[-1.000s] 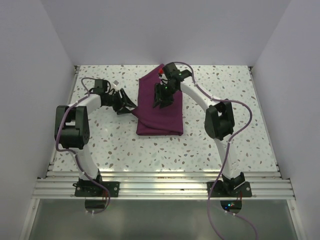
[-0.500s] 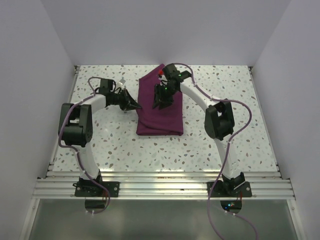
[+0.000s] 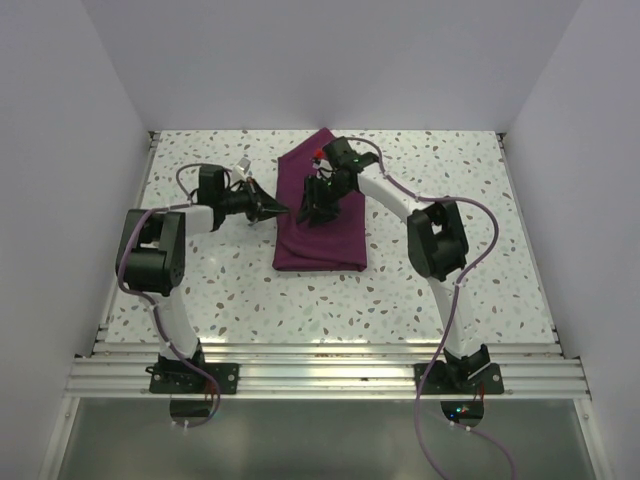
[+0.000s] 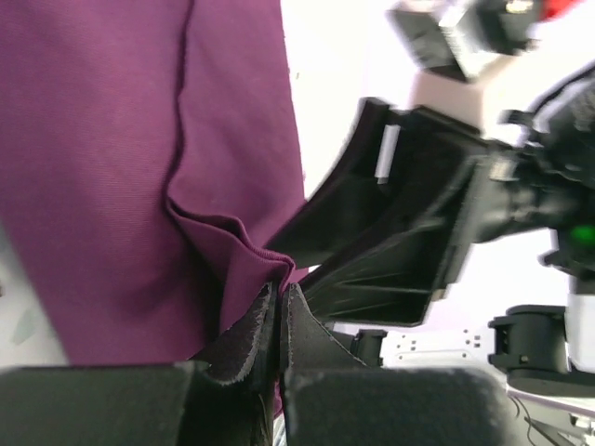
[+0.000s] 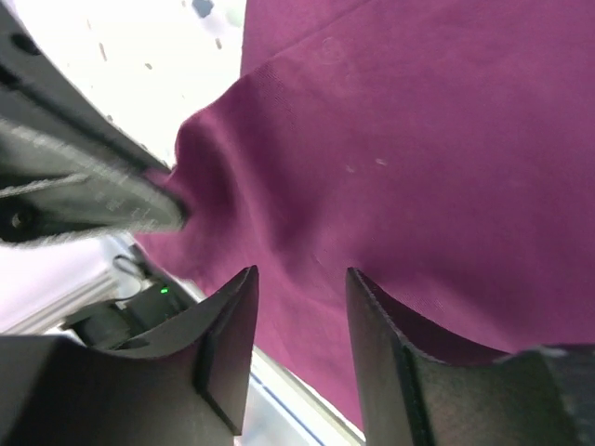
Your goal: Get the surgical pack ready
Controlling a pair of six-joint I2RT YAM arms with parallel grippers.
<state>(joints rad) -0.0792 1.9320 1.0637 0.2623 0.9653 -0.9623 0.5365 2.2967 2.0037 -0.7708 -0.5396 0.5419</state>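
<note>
On the speckled white table (image 3: 420, 290), the left gripper (image 3: 285, 211) is closed, pinching the dark magenta cloth sheet (image 3: 330, 240) at its nine-o'clock edge; the right gripper (image 3: 315, 212) hovers half-open, empty; next, I think, a gentle pull.

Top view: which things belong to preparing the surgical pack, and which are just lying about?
Job in hand: purple cloth; left gripper, shut on a fold at the cloth's left edge; right gripper, open above the cloth.
Lying about: no loose item visible; only the speckled table.
</note>
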